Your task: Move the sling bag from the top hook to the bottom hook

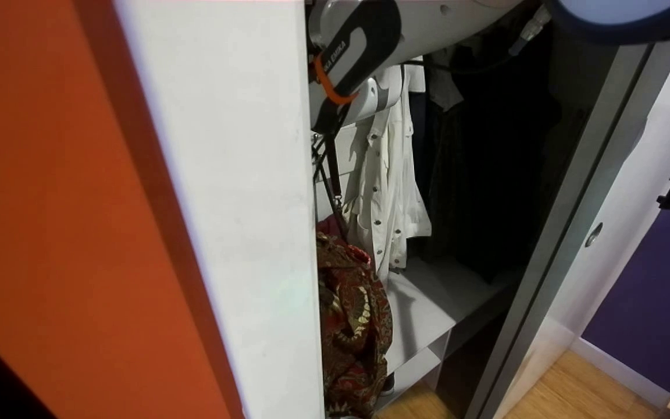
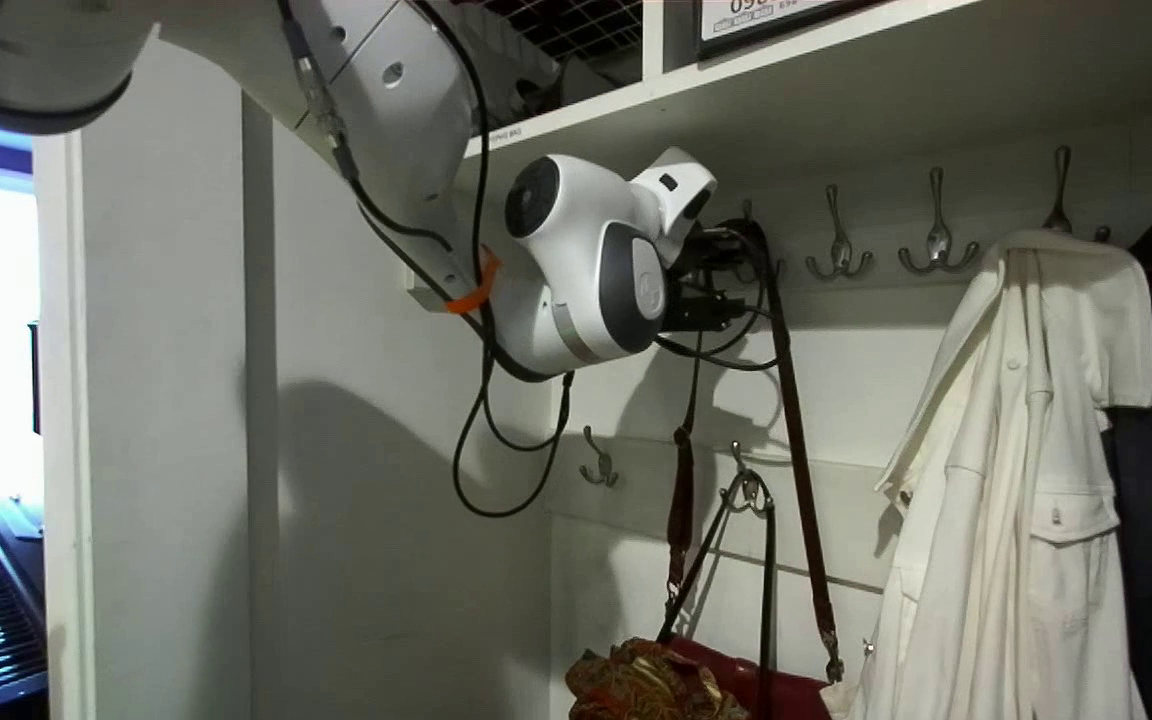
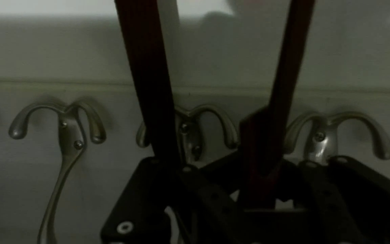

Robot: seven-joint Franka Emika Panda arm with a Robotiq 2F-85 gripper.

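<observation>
Hand (image 3: 260,174): I have it pressed together, pinching a brown strap (image 2: 798,450).
Upper hook (image 3: 191,135): the strap loops just beside it; whether over it, I cannot tell.
Lower hook (image 2: 738,460): dark straps (image 2: 769,580) hang from it.
Sling bag (image 1: 355,326): patterned brown and maroon, well below my hand, beside a red bag (image 2: 796,692).
White jacket (image 2: 1011,450): right of the sling bag.
</observation>
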